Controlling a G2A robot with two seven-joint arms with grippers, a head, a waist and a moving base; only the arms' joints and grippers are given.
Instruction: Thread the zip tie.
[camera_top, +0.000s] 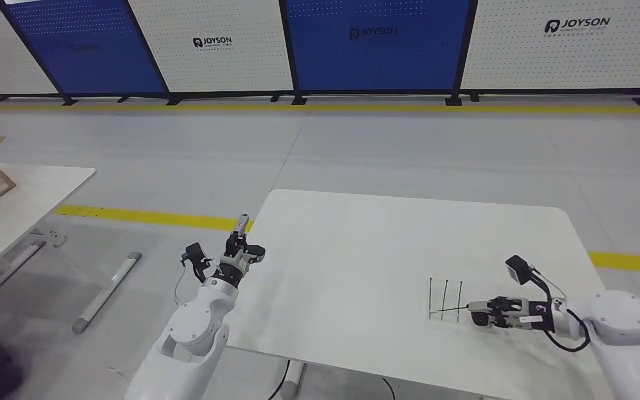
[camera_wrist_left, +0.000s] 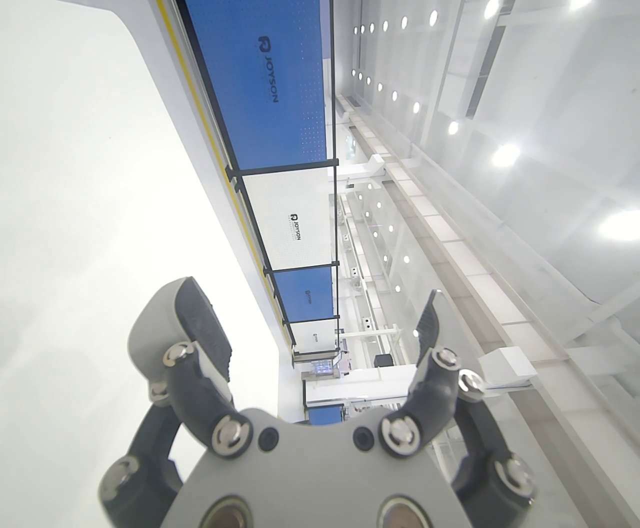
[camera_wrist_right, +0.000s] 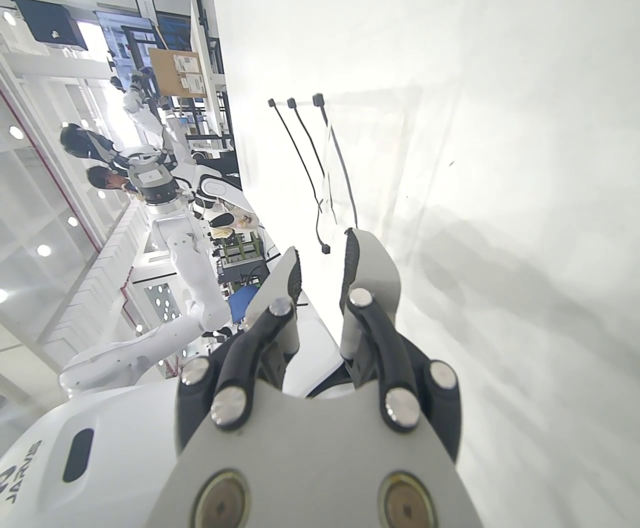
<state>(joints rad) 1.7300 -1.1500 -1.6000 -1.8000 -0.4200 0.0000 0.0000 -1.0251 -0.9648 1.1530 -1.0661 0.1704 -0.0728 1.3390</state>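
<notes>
Top cam's high up, looking down over the whole table (camera_top: 400, 250). Left wrist cam at the left edge faces the far wall (camera_wrist_left: 280, 90); right wrist cam looks left, close on zip ties (camera_top: 445, 300) the top shares.

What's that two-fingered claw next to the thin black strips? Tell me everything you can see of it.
That is the right gripper: two pale, metal-looking fingers with ribbed black pads, hinged on black links with shiny bolts. It is open by a narrow gap and holds nothing, low over the white table, tips pointing at the black zip ties just ahead.
</notes>
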